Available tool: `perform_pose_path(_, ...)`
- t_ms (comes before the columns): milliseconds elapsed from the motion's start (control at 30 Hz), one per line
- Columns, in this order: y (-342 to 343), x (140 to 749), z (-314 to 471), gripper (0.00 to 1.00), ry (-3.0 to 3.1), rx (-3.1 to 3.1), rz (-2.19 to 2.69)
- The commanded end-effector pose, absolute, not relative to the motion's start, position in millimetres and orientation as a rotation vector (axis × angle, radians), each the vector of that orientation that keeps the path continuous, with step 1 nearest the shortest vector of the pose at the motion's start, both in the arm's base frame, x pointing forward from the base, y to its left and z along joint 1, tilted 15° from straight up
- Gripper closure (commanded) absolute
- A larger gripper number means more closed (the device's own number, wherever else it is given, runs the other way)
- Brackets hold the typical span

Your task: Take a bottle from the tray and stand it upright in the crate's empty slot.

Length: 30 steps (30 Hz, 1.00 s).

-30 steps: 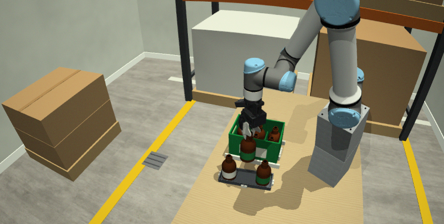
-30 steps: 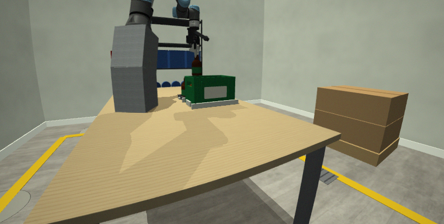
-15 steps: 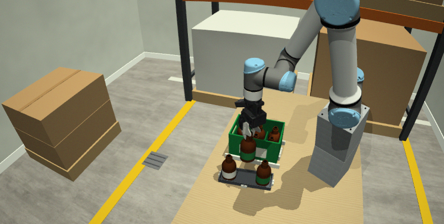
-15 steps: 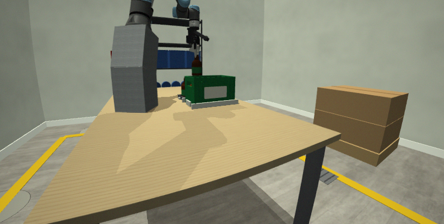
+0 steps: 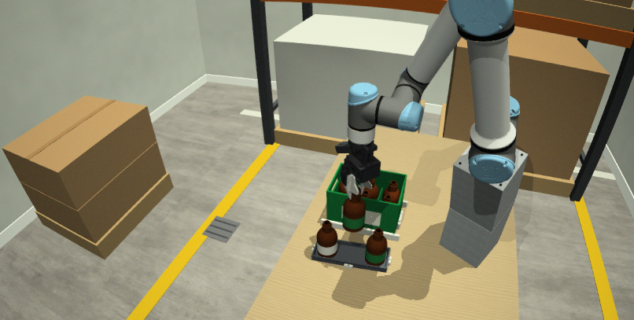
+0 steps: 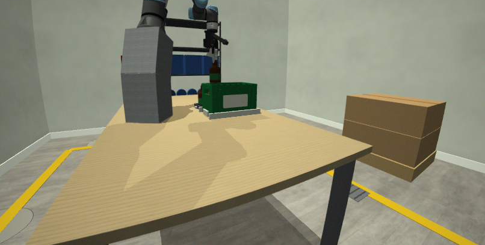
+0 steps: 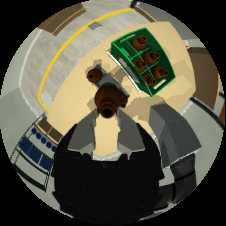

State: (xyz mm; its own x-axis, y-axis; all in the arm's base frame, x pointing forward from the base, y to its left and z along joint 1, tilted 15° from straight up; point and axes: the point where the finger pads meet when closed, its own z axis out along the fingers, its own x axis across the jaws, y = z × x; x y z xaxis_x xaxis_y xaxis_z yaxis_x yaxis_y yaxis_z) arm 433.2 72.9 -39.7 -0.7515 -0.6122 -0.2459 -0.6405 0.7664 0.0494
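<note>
My gripper (image 5: 354, 191) is shut on the neck of a brown bottle with a green label (image 5: 354, 214) and holds it upright in the air, in front of the near wall of the green crate (image 5: 366, 203). The same bottle shows in the exterior view (image 6: 215, 71), above the crate's far side, and in the wrist view (image 7: 107, 101) between my fingers. The crate (image 7: 144, 58) holds several brown bottles. The dark tray (image 5: 350, 257) lies in front of the crate with two bottles, one white-labelled (image 5: 326, 239) and one green-labelled (image 5: 375, 247).
The grey robot pedestal (image 5: 481, 209) stands on the table to the right of the crate. A cardboard box stack (image 5: 86, 165) stands on the floor at the left. Shelving with large boxes (image 5: 345, 67) is behind the table.
</note>
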Motion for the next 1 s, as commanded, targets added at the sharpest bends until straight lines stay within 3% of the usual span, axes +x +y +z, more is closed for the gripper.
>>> perform_pose_path(0, 73, 434, -39, 1.0, 2.745, -0.987, 0.191)
perform_pose_path(967, 69, 430, -18, 1.0, 2.745, -0.987, 0.191)
